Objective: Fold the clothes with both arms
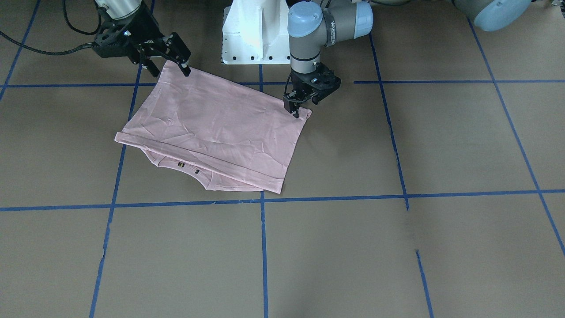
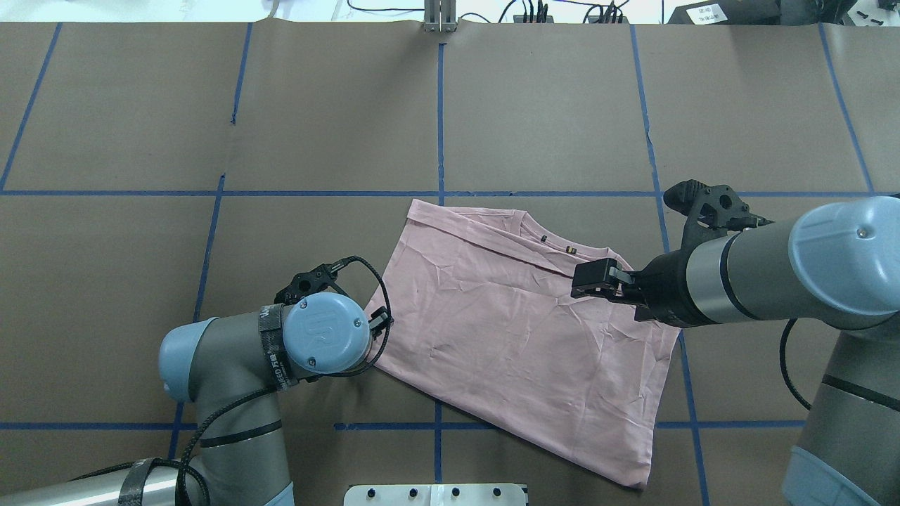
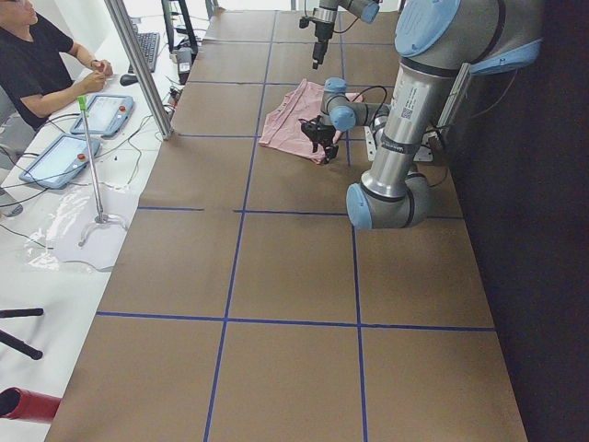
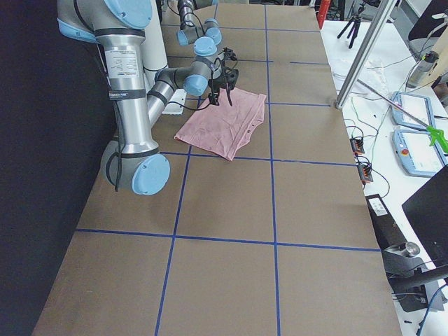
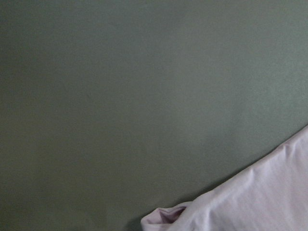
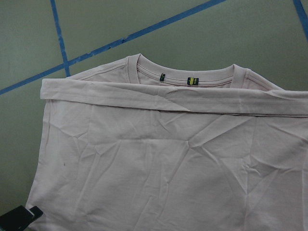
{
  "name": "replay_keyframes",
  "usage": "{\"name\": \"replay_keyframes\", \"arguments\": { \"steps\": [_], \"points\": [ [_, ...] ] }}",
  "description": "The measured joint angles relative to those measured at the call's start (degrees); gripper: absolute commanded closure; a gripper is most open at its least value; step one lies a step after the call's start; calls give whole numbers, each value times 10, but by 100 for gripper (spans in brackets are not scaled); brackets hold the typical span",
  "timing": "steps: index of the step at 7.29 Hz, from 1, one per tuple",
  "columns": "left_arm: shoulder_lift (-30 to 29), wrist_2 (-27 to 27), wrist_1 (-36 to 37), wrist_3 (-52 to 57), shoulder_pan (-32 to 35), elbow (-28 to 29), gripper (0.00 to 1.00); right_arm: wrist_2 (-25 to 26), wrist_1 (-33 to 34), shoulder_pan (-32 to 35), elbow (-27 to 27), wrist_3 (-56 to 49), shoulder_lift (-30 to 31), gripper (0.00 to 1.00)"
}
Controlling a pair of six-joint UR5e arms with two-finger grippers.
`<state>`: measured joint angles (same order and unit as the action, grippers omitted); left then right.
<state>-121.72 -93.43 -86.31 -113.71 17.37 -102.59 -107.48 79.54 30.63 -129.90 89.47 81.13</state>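
Observation:
The pale pink T-shirt (image 1: 212, 128) (image 2: 520, 330) lies on the brown table, folded in half with its plain back up and its hem across just below the collar (image 6: 178, 79). My left gripper (image 1: 296, 110) is down at the shirt's corner near the robot's base, and the left wrist view shows that corner (image 5: 260, 197) lying on the table. Its fingers look open, with no cloth lifted. My right gripper (image 1: 170, 70) (image 2: 594, 277) hovers open above the opposite corner, holding nothing. One fingertip (image 6: 19, 219) shows in the right wrist view.
The white pedestal base (image 1: 251, 35) stands just behind the shirt. Blue tape lines (image 1: 263, 247) grid the brown table. A seated person (image 3: 37, 55) with tablets (image 3: 60, 157) and a metal post (image 3: 138, 64) are beyond the far side.

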Motion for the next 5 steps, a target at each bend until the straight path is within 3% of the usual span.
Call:
{"name": "replay_keyframes", "arguments": {
  "steps": [1, 3, 5],
  "points": [
    [0, 0, 0, 0, 0, 1, 46, 0, 0, 0, 0, 0, 0, 0],
    [0, 6, 0, 0, 0, 2, 86, 0, 0, 1, 0, 0, 0, 0],
    [1, 11, -2, 2, 0, 3, 100, -1, 0, 1, -1, 1, 0, 0]
  ]
}}
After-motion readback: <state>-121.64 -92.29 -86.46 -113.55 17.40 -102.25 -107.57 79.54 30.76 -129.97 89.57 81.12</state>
